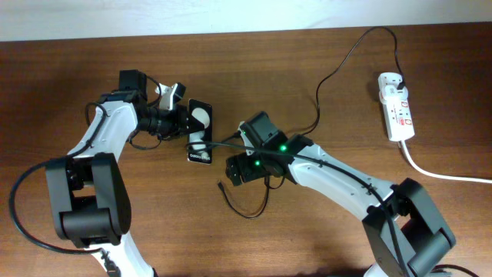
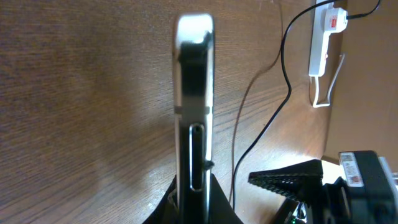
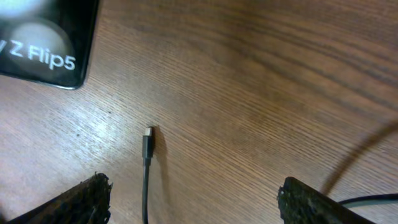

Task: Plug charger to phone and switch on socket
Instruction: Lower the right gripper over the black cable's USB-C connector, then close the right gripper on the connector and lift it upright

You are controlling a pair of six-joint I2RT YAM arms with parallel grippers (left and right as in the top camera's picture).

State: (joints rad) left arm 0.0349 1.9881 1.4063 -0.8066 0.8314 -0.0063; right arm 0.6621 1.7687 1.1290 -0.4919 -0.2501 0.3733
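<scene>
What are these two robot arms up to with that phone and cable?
The left gripper is clamped on the small black glossy smartphone. The right gripper, with its jaws wide open, hovers over the tiny connector end of the thin black charger cable. That end lies loose on the brown wooden table beside the phone, not yet picked up or plugged in. The cable runs off to the white power strip on the right.

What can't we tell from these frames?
1. White elongated power strip: switch positions, too small overhead and far off in the left wrist view.
2. Small black glossy phone: charging port; left wrist sees one side edge, right wrist frame cuts it off.
3. Thin black charger cable: middle stretch, hidden under the right arm overhead.
</scene>
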